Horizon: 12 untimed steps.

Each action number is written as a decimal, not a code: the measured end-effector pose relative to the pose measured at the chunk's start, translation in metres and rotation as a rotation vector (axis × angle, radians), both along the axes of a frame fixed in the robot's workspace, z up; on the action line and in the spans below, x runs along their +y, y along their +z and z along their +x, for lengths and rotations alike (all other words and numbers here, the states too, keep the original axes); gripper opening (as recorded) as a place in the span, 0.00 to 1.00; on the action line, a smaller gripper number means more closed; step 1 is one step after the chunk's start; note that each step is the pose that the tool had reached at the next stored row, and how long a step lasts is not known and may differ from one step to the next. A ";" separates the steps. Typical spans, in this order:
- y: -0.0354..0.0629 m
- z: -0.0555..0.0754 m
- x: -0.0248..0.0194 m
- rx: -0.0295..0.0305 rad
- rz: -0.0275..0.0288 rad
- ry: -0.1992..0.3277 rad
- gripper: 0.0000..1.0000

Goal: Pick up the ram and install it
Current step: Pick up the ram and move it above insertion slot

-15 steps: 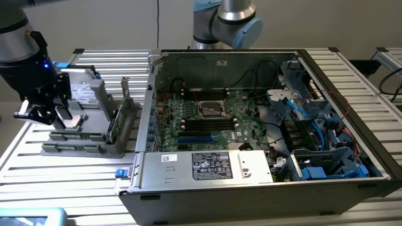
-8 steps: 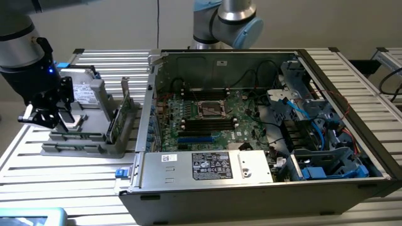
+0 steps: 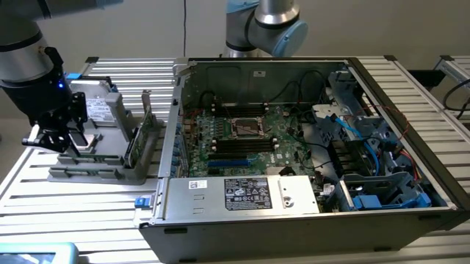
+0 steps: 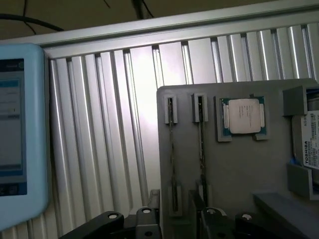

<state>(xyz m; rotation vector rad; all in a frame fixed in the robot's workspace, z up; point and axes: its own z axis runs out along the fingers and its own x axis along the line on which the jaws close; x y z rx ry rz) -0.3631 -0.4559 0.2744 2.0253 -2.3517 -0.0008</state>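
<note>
Black and partly open, the tool pinches nothing. It hangs low over one end of a grey holder that sits on the metal bench. The ram stands on its thin edge in a groove of this holder, so in the wrist view it looks like a dark, skinny line. Its long side runs straight away from the tool, from one small grey clip to the other. We think the gap of the tool sits right over the closer end of that line, so the ram lies just under and ahead of the tool, not off to a side. A second stick stands just beside the ram in the next groove, lined up the same way. Past that rest a square chip and a hard drive. A pale blue tablet is on the bench too, apart from the holder. The open computer case stands on the exterior view's right of the holder, and its long black slots are well apart from the tool.
</note>
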 end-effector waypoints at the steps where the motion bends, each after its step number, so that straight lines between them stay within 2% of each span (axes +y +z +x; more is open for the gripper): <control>1: -0.0009 0.000 0.0000 -0.0017 -0.0024 0.000 0.36; 3: -0.0023 0.000 0.0000 -0.0102 -0.0056 0.000 0.36; 5: -0.0043 -0.001 0.0000 -0.0199 -0.0065 0.000 0.36; 6: -0.0056 -0.001 0.0000 -0.0225 -0.0067 0.000 0.36; 12: -0.0162 -0.004 0.0000 -0.0292 -0.0066 0.000 0.36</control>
